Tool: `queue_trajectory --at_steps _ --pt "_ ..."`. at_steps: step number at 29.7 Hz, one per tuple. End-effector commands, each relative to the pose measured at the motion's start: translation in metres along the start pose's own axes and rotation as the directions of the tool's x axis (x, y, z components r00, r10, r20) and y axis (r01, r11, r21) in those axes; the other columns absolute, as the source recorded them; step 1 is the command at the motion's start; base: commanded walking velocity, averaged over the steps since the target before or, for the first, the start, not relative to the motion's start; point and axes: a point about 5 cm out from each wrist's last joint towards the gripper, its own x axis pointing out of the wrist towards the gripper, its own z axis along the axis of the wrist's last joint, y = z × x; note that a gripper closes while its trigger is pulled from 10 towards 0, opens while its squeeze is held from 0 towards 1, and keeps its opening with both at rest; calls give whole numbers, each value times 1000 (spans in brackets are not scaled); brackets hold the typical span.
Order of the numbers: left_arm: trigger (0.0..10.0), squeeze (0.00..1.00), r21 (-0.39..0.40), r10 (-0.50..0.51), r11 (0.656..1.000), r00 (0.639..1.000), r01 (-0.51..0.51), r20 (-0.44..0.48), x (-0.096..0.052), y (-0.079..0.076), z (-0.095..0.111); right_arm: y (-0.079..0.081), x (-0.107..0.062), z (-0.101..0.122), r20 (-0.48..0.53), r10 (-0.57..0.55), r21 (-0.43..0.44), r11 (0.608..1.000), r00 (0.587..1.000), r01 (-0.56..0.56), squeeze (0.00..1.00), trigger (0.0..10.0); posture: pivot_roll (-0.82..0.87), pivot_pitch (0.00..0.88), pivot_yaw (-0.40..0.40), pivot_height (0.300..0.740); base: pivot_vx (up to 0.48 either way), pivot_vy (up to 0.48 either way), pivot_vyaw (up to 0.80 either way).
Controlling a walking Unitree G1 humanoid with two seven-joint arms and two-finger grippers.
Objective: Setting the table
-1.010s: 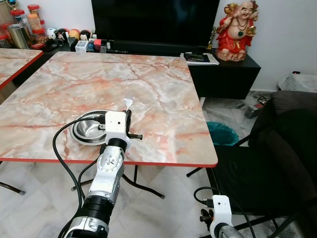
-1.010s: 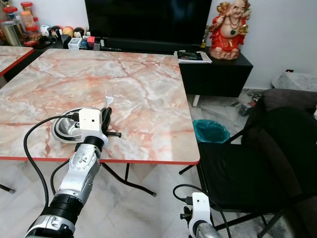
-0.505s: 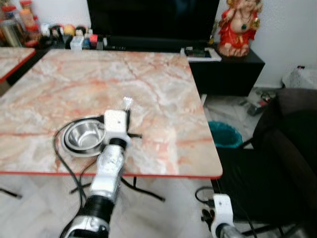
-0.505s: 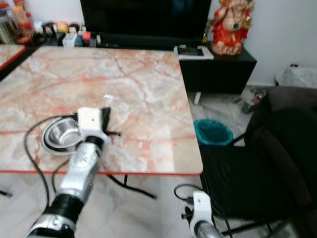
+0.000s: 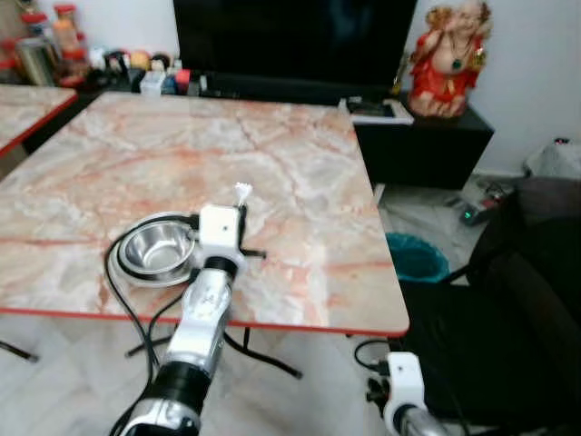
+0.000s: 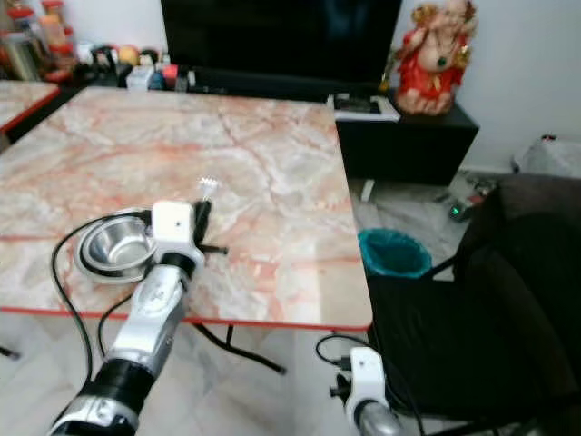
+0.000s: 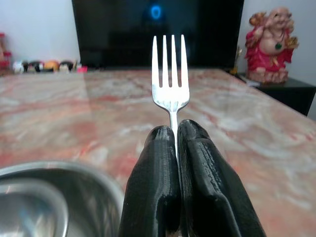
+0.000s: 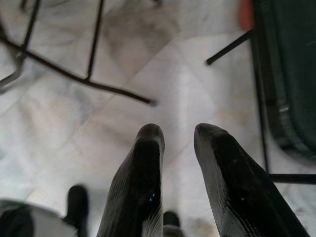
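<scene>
Fork (image 7: 171, 74) pinched by left end effector (image 7: 176, 129) beside bowl (image 5: 154, 249).

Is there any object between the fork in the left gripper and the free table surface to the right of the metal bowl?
Nothing visible blocks it. The left gripper is shut on the fork, beside the metal bowl, and the marble table beyond and to the right of the bowl is bare.

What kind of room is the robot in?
Probably a living or dining room at home: a marble-look table with a metal bowl, a big dark TV, and a red statue on the cabinet.
</scene>
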Motion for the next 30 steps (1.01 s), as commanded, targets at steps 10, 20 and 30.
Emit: queue_trajectory --at_steps 10,20,30 --pt "10000 0 25 -66 997 996 67 -53 6 -28 1 -6 -1 -2 -6 -14 -11 1000 1000 14 0 10000 -8 0 -81 705 0 0 0" --pt "10000 0 69 -40 996 988 51 -151 23 -45 1 -5 -2 -4 -13 -11 -17 1000 1000 11 0 10000 -9 4 -81 705 0 0 0" --pt "10000 0 116 68 993 958 -37 -280 35 -42 -5 -6 -3 -6 -18 -17 -10 1000 1000 17 0 10000 -18 9 -74 705 0 0 0"
